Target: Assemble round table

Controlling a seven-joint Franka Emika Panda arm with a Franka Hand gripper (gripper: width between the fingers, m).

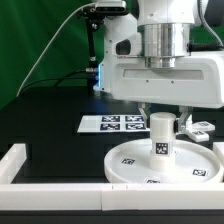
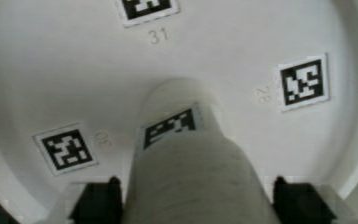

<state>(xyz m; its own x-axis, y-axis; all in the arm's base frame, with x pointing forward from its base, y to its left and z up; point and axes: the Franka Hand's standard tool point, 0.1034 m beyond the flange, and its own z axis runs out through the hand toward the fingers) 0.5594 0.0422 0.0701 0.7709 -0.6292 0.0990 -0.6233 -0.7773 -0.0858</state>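
Gripper [image 1: 162, 120] clenched on leg [image 1: 160, 142], upright at disc [image 1: 125, 168] centre, apparently to seat it there.

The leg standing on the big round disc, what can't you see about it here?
The leg's underside: facing down in the exterior view; in the wrist view the leg's own body hides it.
How hard the gripper squeezes the leg: the pictures don't show force.
The disc's near bottom edge: hidden behind the white rail in the exterior view.
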